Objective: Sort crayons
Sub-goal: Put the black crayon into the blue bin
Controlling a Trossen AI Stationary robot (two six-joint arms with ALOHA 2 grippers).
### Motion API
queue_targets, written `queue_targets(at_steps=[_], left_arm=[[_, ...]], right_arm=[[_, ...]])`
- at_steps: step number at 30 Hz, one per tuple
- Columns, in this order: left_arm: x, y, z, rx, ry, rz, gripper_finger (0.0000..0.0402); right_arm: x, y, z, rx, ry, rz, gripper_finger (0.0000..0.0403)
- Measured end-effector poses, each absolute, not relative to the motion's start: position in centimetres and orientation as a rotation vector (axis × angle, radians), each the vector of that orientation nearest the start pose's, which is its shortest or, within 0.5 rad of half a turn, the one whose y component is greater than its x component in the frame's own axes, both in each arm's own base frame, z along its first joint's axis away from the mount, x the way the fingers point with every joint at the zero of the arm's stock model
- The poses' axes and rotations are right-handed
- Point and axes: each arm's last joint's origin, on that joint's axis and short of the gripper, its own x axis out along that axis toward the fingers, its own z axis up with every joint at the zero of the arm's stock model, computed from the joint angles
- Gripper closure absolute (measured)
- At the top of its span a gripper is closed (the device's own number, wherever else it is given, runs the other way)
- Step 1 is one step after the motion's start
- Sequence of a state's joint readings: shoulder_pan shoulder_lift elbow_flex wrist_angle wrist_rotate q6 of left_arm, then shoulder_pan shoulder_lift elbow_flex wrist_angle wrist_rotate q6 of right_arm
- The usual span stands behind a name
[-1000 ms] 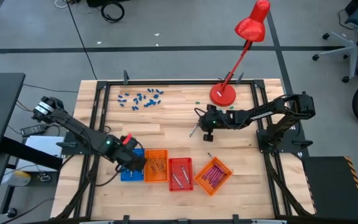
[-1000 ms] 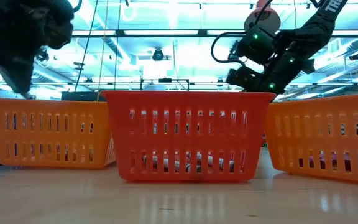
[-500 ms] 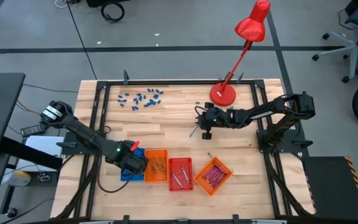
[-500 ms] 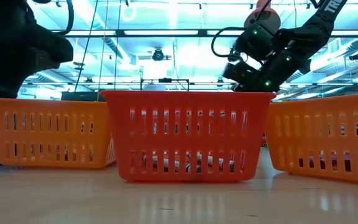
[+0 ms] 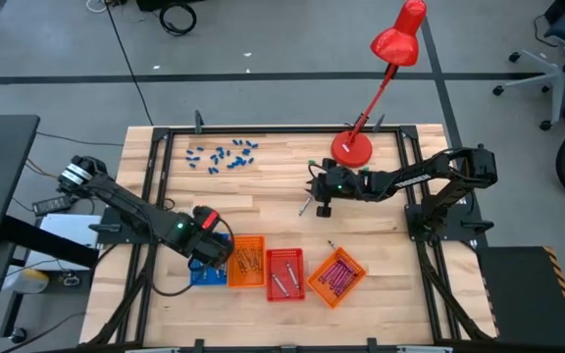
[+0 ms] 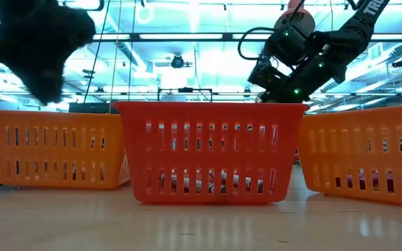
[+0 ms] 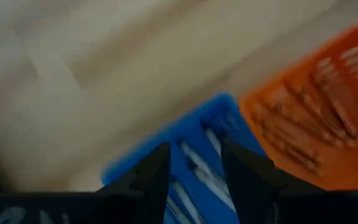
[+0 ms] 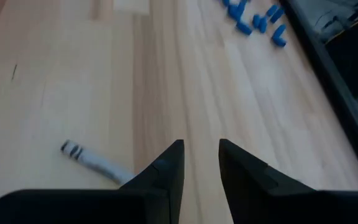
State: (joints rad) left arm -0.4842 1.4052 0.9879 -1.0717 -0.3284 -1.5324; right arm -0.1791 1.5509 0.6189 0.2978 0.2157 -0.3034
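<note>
Hovering over the blue tray (image 5: 202, 272) at the near left, the left gripper (image 7: 191, 163) is showing parted, empty fingers — a straight lift would be clearing the slotted plastic walls. The right gripper (image 8: 199, 163), fingers slightly apart and empty, is poised mid-counter (image 5: 263, 191) just beside a loose grey crayon (image 8: 95, 160); it should be lowering squarely astride that thin, paper-wrapped stick. Sorted crayons (image 5: 335, 274) are lying in the trays.

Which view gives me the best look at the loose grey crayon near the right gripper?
The right wrist view: the grey crayon lies large on bare wood beside the right gripper. The high view shows it as a speck; low and left wrist views miss it.
</note>
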Motion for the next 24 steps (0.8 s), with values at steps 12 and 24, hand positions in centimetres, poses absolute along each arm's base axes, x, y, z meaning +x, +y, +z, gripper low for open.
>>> queue_targets(at_steps=[12,24], left_arm=[[21.4,-7.2,23.9,0.198,0.93,0.829,0.0246],[22.9,-2.1,21.4,0.56,1.076,0.825,0.0246]], right_arm=[[28.7,-6.7,16.3,-0.277,0.517,-0.201,0.0298],[28.5,-9.8,17.8,-0.236,0.322,-0.144,0.0305]])
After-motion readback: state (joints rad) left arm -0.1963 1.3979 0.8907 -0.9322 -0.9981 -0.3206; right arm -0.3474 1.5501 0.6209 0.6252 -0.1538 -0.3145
